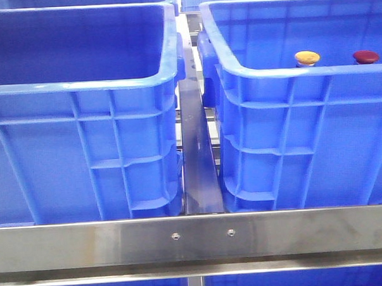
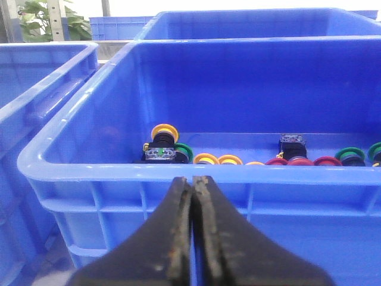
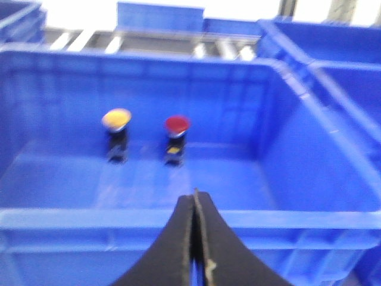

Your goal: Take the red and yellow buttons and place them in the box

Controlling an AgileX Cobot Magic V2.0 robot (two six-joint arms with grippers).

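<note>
A yellow-orange button (image 1: 307, 57) and a dark red button (image 1: 366, 57) stand upright inside the right blue crate (image 1: 283, 74), side by side near its far wall. The right wrist view shows the yellow one (image 3: 116, 119) and the red one (image 3: 177, 124) on black bases. My right gripper (image 3: 195, 194) is shut and empty, just outside that crate's near rim (image 3: 89, 218). My left gripper (image 2: 193, 179) is shut and empty before the rim of a blue crate (image 2: 89, 168) holding several yellow (image 2: 164, 132), red (image 2: 300, 161) and green buttons. Neither gripper shows in the front view.
The left blue crate (image 1: 81, 86) stands beside the right one, its floor hidden. A metal bar (image 1: 196, 155) runs between them and a steel rail (image 1: 195, 239) crosses the front. More blue crates (image 2: 256, 24) (image 2: 41, 65) stand behind and beside.
</note>
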